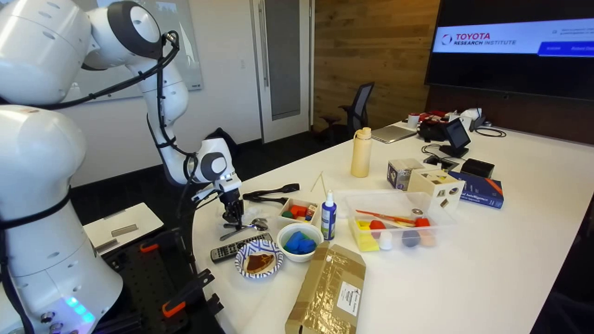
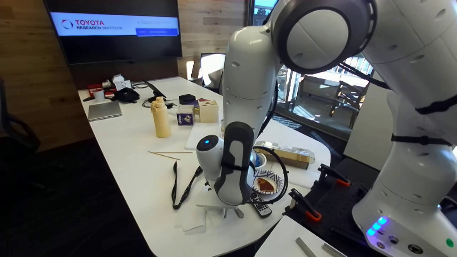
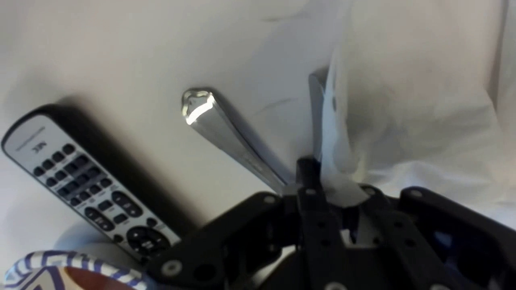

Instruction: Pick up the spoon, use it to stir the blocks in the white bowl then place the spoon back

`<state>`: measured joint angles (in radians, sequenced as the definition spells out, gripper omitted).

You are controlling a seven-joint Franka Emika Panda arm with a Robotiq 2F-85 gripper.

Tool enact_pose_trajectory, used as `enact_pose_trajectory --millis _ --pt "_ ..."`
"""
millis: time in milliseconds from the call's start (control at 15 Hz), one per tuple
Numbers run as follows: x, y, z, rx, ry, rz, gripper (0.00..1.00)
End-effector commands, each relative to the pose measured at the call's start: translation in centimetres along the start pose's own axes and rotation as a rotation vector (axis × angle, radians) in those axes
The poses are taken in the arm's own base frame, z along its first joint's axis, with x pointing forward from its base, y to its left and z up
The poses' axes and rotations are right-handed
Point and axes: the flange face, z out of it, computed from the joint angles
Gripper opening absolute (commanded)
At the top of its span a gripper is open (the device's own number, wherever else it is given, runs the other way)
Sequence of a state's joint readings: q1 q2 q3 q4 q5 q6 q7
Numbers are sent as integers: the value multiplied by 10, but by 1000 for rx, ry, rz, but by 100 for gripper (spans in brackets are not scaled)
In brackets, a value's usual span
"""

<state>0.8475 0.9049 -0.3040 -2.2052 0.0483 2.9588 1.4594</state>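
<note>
The remote [image 1: 231, 249] lies between the spoon [image 1: 261, 227] and nearer bowl [image 1: 277, 256].

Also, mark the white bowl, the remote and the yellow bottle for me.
White bowl [image 1: 297, 258], in an exterior view: the near outer wall.
Remote [image 3: 92, 183], in the wrist view: the face with the buttons.
Yellow bottle [image 2: 162, 122], in an exterior view: the middle of its body.

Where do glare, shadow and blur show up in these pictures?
Wrist view: glare at the tip of the metal handle, shadow along its right edge, crumpled white sheet soft and blurry; in an exterior view, sunlit chair back looks washed out.
</note>
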Motion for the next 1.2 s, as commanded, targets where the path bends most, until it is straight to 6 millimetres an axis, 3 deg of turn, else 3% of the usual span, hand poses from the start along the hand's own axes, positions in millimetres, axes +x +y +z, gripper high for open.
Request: enact_pose_trajectory --millis 0,267,467,867,1133 --pt "-15 5 11 16 -16 18 2" --pt "-4 4 0 36 4 7 2" --pt "12 2 -27 81 24 -46 2" --pt "61 -1 -80 260 58 -173 2" --pt "96 10 -111 370 60 -223 2"
